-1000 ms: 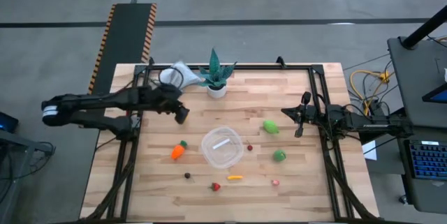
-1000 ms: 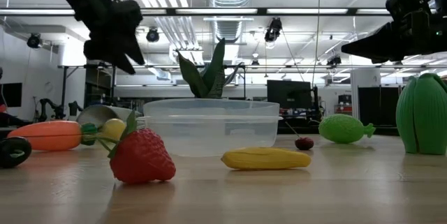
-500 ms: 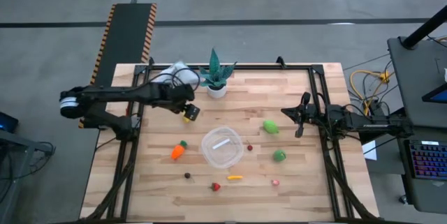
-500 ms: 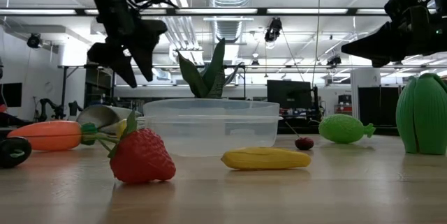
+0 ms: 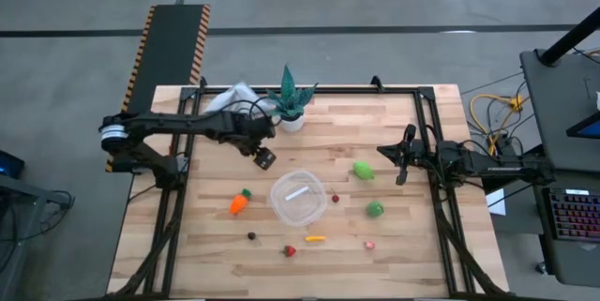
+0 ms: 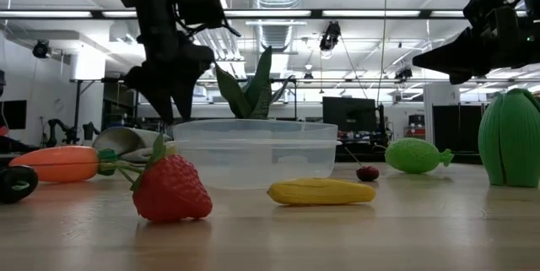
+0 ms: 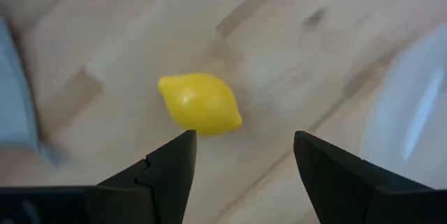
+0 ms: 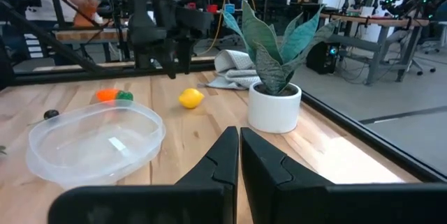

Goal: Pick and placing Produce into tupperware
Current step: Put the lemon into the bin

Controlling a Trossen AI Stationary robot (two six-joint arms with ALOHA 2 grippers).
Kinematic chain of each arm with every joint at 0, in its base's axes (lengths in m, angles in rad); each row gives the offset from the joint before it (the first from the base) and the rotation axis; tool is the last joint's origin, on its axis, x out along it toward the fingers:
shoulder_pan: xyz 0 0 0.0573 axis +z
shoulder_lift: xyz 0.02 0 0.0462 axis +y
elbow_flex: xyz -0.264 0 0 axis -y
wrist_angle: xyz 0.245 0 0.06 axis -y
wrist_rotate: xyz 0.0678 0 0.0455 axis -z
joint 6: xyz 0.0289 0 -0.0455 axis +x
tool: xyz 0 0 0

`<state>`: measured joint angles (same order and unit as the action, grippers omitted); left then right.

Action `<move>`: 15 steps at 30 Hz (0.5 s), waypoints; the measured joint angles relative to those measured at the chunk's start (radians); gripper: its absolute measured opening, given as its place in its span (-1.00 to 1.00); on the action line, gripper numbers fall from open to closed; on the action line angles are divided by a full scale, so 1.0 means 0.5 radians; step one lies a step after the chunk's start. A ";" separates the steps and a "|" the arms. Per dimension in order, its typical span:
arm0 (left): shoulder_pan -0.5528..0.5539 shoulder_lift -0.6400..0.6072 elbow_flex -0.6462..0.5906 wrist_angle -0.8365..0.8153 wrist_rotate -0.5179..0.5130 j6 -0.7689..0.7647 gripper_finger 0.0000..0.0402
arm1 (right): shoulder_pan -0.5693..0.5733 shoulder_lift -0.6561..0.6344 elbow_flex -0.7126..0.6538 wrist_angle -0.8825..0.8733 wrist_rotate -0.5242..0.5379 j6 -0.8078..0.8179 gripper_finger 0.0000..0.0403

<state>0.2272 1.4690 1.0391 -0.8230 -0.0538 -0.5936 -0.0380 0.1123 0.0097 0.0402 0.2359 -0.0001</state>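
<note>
Above the table's left-centre I have the left gripper (image 5: 263, 158) hanging with its fingers spread apart, nothing between them; the lemon (image 7: 200, 103) lies on the wood directly beyond the fingertips, between the two.

Item, lemon: yellow, oval, lying flat. From the right wrist view it (image 8: 191, 98) sits just beside the tupperware's far rim, with the plant pot (image 8: 274, 107) near it on the other side. Its long axis runs roughly across the gap between my left fingers, one pointed tip toward each finger.

Item, tupperware (image 5: 298, 198): round, clear, upright, mid-table, white label mark on its floor, no produce inside.

Item, carrot (image 5: 239, 203): orange, green top, just beside the tupperware on the left arm's side; long axis diagonal, green end toward the table's far edge.

Item, two green pieces (image 5: 363, 170) (image 5: 375, 209): on the right arm's side of the tupperware, apart from it.

Item, yellow corn-like piece (image 5: 315, 239): near edge, long axis running left to right.

Item, strawberry (image 5: 290, 251): beside the yellow piece.

Item, right gripper (image 5: 402, 158): waiting above the table's right edge, fingers pressed together and holding nothing.
</note>
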 joint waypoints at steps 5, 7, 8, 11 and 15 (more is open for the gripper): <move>-0.011 -0.013 0.078 0.005 -0.008 0.666 0.13 | 0.000 0.005 0.000 -0.001 -0.001 0.000 -0.96; -0.029 -0.029 0.101 0.013 -0.006 0.925 0.13 | 0.000 0.005 0.000 -0.001 -0.001 0.000 -0.96; -0.038 -0.037 0.102 0.021 -0.005 1.054 0.13 | 0.000 0.005 0.000 -0.001 -0.001 0.000 -0.96; -0.066 -0.042 0.098 0.019 -0.012 1.418 0.13 | 0.001 0.005 0.000 -0.001 -0.001 0.000 -0.96; -0.075 0.007 0.081 0.029 -0.025 1.908 0.13 | 0.000 0.005 0.000 -0.002 -0.002 0.000 -0.96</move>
<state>0.1898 1.4726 1.0798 -0.8088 -0.0662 0.3602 -0.0380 0.1146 0.0097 0.0395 0.2352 -0.0002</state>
